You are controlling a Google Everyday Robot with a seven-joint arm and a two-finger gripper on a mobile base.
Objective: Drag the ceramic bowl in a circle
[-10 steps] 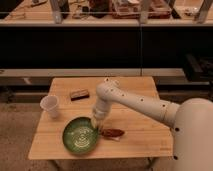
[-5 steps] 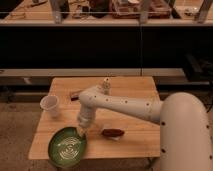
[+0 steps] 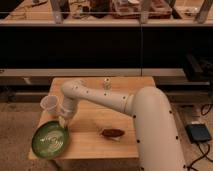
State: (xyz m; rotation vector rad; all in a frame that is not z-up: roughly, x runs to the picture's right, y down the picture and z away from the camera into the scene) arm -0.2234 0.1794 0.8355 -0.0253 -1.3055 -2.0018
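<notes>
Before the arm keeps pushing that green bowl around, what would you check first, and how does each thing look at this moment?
1. Gripper at the ceramic bowl: ok, it sits at the bowl's upper right rim.
2. Grip on the rim: cannot tell.
3. Bowl fully on the table: not ok, it lies at the front left corner and seems to hang over the edge.
4. White cup out of the path: not ok, it stands just behind the bowl, close to the arm.
5. Brown object: ok, well to the bowl's right.
</notes>
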